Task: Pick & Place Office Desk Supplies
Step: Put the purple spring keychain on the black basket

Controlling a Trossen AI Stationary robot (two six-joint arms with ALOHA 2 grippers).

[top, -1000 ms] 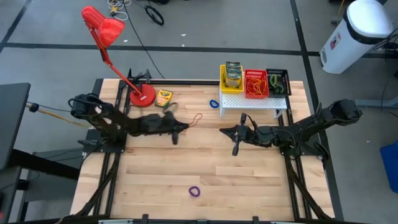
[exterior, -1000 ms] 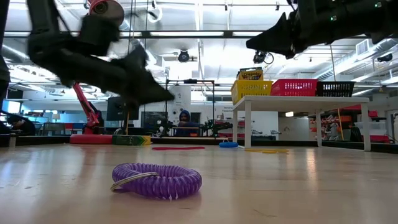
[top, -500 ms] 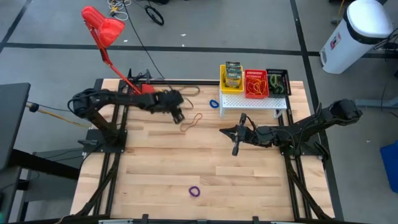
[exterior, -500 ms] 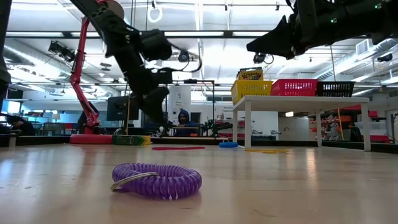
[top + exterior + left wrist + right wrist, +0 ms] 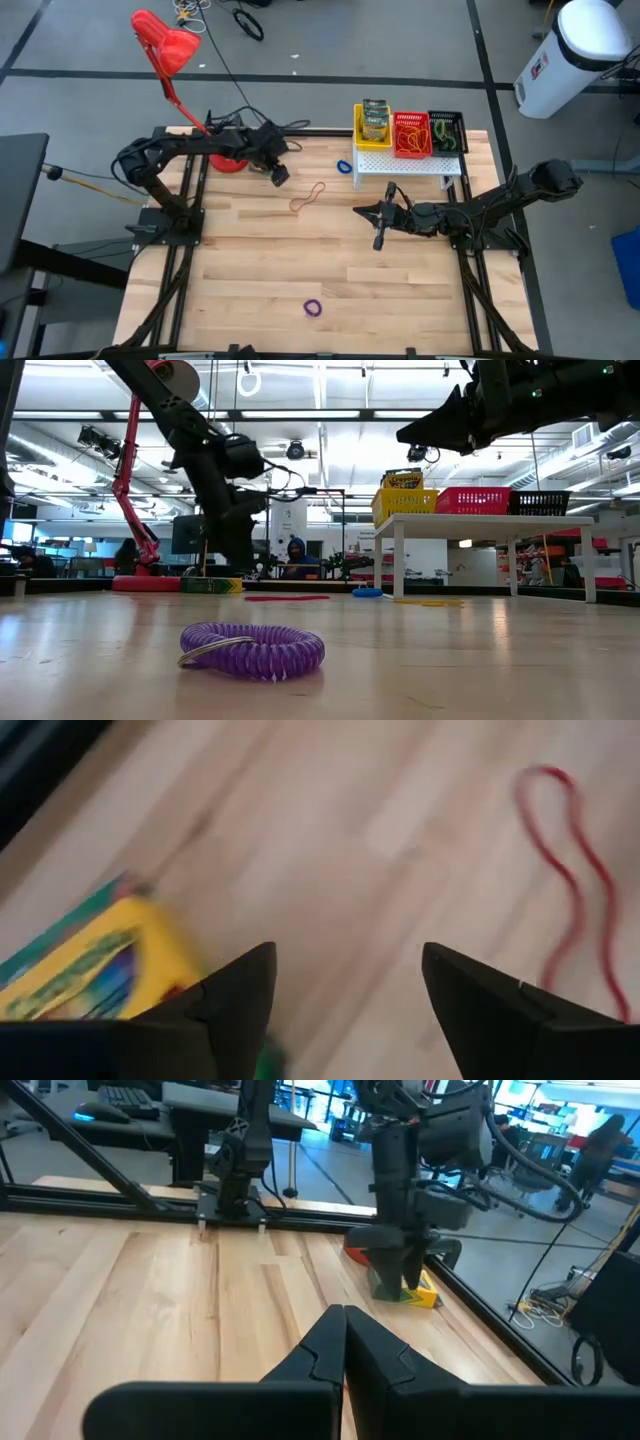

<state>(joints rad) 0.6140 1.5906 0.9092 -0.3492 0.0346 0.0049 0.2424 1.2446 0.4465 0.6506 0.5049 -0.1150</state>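
Baskets (image 5: 411,133): three on shelf; loose loops on table: three.

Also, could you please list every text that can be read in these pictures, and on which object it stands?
"Crayola": on the crayon pack standing in the yellow basket, low view.
Loose crayon box beside the left hand: print blurred, unreadable.
Label on the white bin: too small to read.

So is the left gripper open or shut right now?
Open. The left gripper has a clear gap between its fingers, above the crayon box.
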